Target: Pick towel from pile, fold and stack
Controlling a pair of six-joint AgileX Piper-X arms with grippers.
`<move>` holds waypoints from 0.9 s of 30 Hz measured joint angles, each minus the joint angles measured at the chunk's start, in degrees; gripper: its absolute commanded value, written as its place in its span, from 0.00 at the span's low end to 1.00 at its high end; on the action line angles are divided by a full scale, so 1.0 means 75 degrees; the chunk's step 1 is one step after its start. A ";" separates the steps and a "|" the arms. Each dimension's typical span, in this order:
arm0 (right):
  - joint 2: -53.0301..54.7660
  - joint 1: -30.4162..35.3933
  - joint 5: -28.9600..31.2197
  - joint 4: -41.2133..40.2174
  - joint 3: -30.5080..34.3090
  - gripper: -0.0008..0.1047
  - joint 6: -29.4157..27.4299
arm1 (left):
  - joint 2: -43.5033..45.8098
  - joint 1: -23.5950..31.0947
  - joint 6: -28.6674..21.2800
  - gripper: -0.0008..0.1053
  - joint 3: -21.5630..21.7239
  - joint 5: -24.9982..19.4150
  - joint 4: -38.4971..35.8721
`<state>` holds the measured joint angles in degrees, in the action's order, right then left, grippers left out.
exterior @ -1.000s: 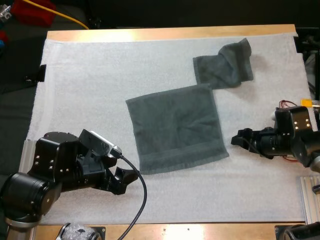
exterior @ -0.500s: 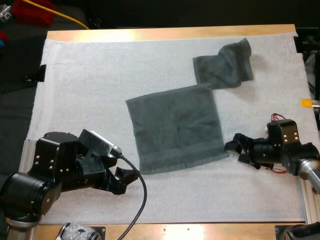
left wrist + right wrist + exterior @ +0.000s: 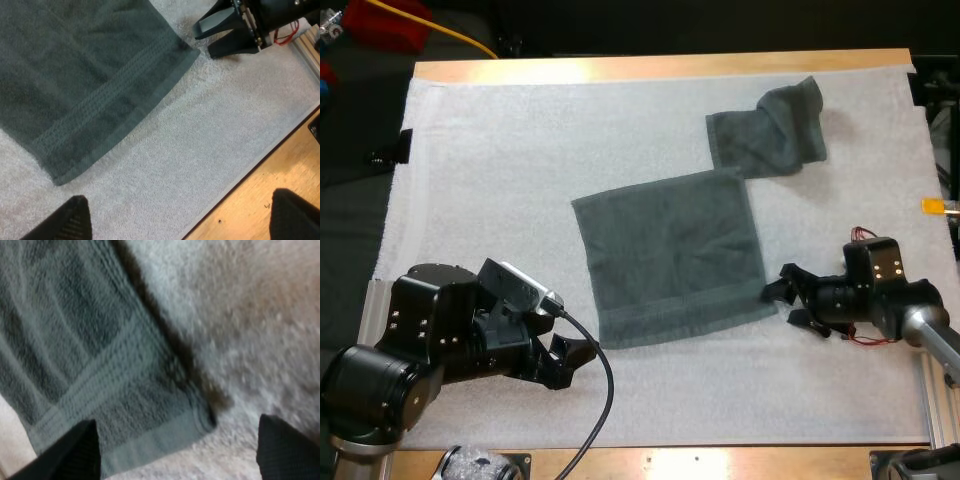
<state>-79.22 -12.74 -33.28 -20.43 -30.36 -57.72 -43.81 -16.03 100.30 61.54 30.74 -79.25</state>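
A dark grey-green towel [image 3: 670,255] lies spread flat in the middle of the white mat [image 3: 500,170]. A second towel [image 3: 767,130], loosely crumpled, sits at the back right, touching the flat one's far corner. My right gripper [image 3: 783,301] is open, low over the mat just off the flat towel's near right corner. In the right wrist view that corner [image 3: 125,390] lies between the spread fingers [image 3: 75,450]. My left gripper [image 3: 578,365] is open near the towel's near left corner, clear of the towel [image 3: 85,75]; its view also takes in the right gripper [image 3: 225,32].
The mat's near edge and the wooden table edge [image 3: 280,165] run close below the left gripper. A metal rail [image 3: 940,395] stands at the mat's right side. Bare mat spreads left of the flat towel.
My right gripper has come down toward the mat, just off the flat towel's near right corner. The left arm and both towels have stayed in place.
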 measured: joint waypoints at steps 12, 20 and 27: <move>-0.0620 -0.0458 -0.0119 0.0874 0.0000 0.61 0.0743 | 0.0000 0.0000 0.0000 0.67 0.0000 0.0000 0.0000; -0.0661 -0.0458 0.0236 0.0923 0.0000 0.30 0.0784 | 0.0000 0.0000 0.0000 0.67 0.0000 0.0000 0.0000; -0.0661 -0.0458 0.0356 0.0923 0.0000 0.01 0.0784 | 0.0000 0.0000 0.0000 0.67 -0.0316 0.0000 0.0000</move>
<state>-84.18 -16.18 -30.61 -13.51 -30.36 -51.84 -43.81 -16.03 100.30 59.17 30.74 -79.25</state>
